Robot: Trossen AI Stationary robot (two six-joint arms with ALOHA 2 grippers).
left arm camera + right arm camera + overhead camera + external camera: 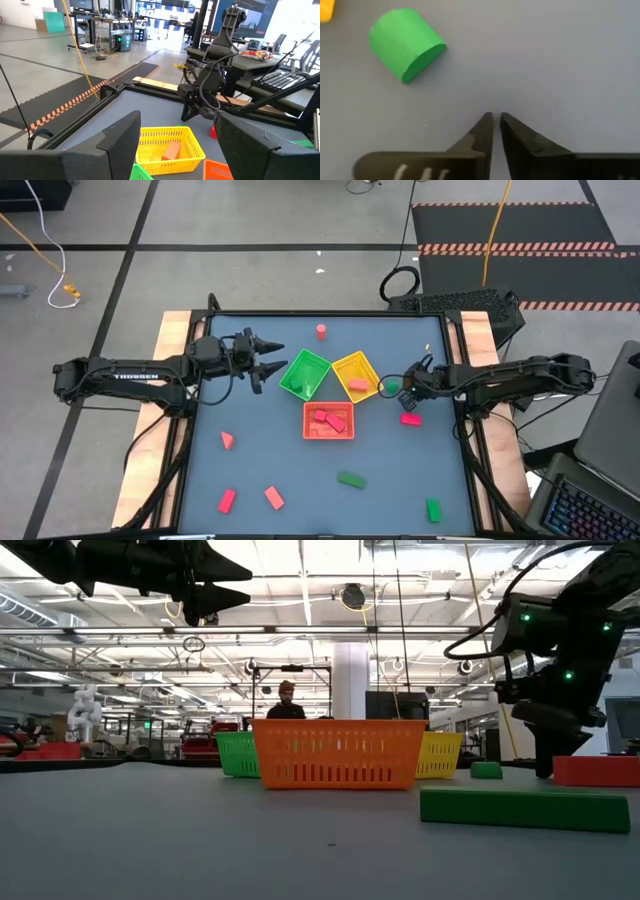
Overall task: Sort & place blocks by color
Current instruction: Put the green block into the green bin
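Right wrist view shows the right gripper (496,120) with its fingertips nearly touching, holding nothing, low over bare table, with a green cylinder (406,44) lying on its side nearby. From above, that gripper (408,383) sits near the table's right edge, just beside the yellow tray (356,375), the cylinder (393,386) partly masked by it; a red block (410,418) lies close by.

The left gripper (272,358) hangs spread open and empty beside the green tray (305,373), toward the left edge.

Two red blocks lie inside the orange tray (329,421). One salmon block (171,150) shows in the yellow tray.

Loose pieces lie along the near edge: green blocks (351,479) and (433,509), red and salmon ones (227,500), (274,498), (228,440); a red cylinder (321,331) stands near the far edge.

The table (260,450) is dark grey-blue, wood-edged. Beyond it, the low view shows a person (286,700) partly hidden behind the trays.
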